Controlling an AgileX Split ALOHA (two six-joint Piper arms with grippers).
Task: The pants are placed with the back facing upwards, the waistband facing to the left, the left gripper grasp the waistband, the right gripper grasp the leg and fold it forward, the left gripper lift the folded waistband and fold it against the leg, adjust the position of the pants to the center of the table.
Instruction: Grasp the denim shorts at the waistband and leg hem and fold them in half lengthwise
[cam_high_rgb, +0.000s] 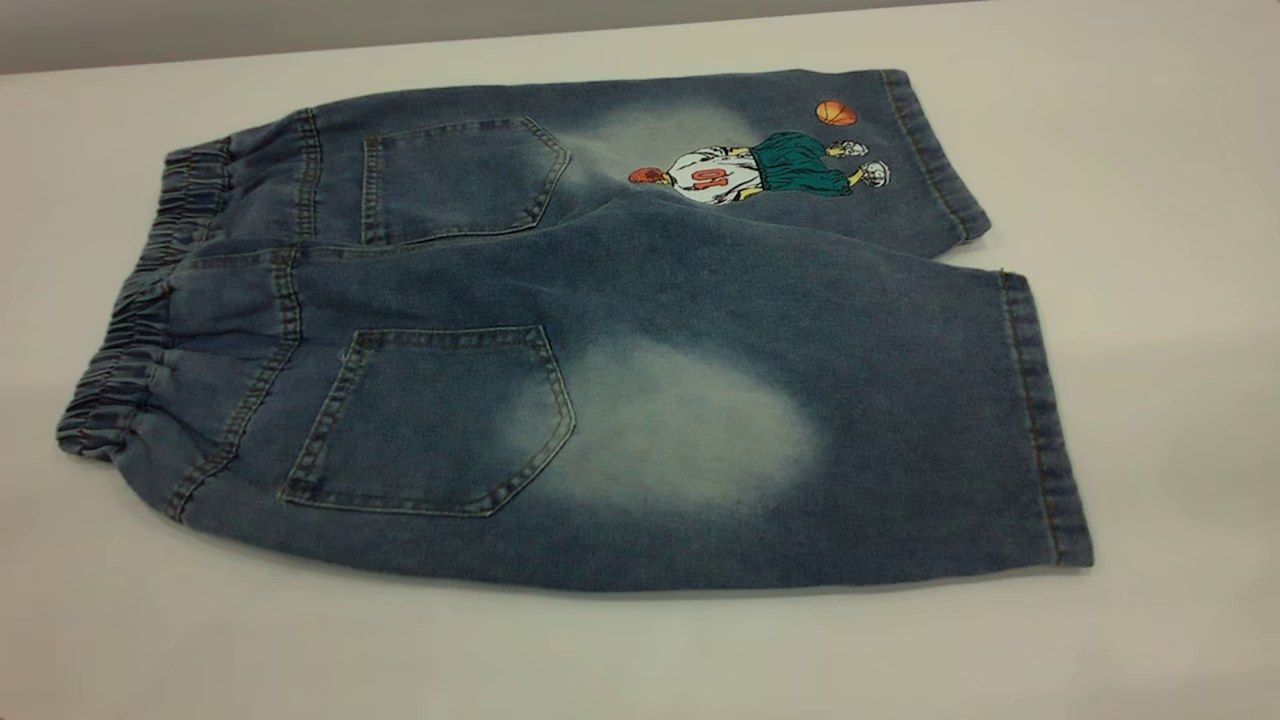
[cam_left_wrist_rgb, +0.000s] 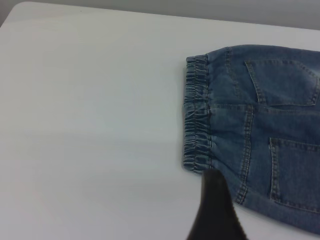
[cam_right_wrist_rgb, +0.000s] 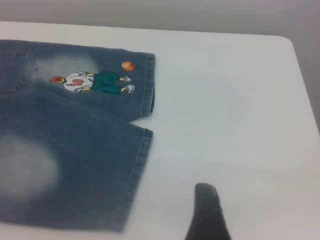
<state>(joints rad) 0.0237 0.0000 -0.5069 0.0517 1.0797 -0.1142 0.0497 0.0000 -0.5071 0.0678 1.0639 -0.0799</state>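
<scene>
The blue denim pants (cam_high_rgb: 640, 330) lie flat and back up on the white table (cam_high_rgb: 1160, 180), both back pockets showing. The ruffled waistband (cam_high_rgb: 130, 340) points left. The plain leg (cam_high_rgb: 800, 440) with its pale patch lies nearest the camera, and the cartoon leg (cam_high_rgb: 760, 165) lies behind it. Neither gripper shows in the exterior view. In the left wrist view my left gripper (cam_left_wrist_rgb: 215, 210) hovers at the near corner of the waistband (cam_left_wrist_rgb: 196, 115). In the right wrist view my right gripper (cam_right_wrist_rgb: 207, 215) is over bare table, a little off the hem of the leg (cam_right_wrist_rgb: 65, 170). Nothing is held.
Bare tabletop surrounds the pants on all sides. The table's far edge (cam_high_rgb: 300, 50) runs close behind the cartoon leg. A rounded table corner (cam_right_wrist_rgb: 290, 42) shows in the right wrist view and another (cam_left_wrist_rgb: 20, 7) in the left wrist view.
</scene>
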